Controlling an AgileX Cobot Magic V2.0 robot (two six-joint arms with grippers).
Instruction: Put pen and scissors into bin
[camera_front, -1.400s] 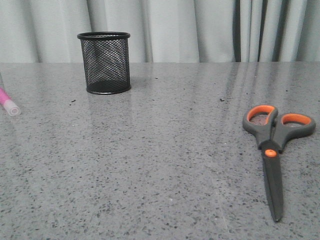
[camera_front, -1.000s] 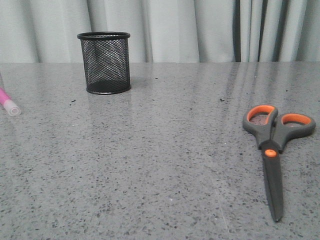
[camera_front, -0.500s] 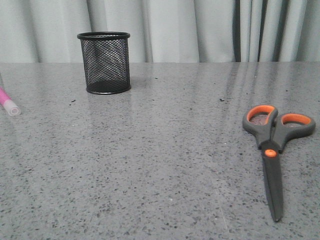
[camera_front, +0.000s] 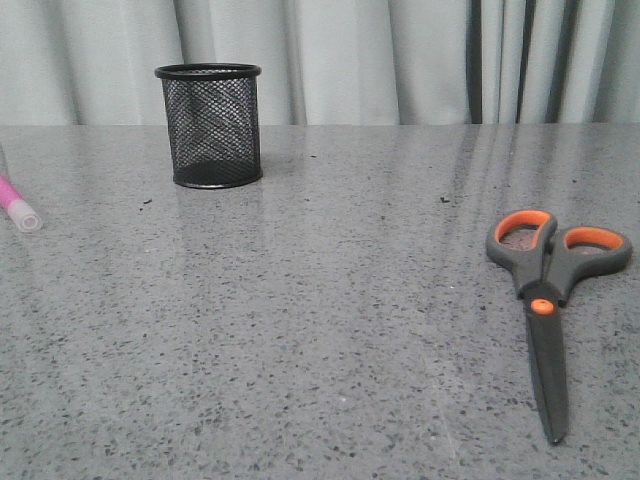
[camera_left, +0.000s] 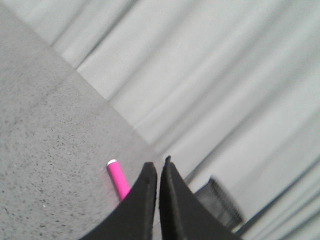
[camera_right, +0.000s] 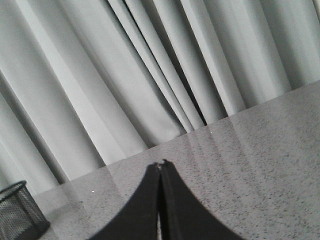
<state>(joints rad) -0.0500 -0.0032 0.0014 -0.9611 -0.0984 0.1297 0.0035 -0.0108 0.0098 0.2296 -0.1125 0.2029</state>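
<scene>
You are at the very start: nothing is picked up yet. On the far left, the pen lies flat on the surface. The bin stands upright further back, with nothing in it. The scissors lie flat on the right, blades toward you. Your left pincer is pressed closed and holds nothing. Your right pincer is closed and bare too. Next, I think, open one and reach down.
</scene>
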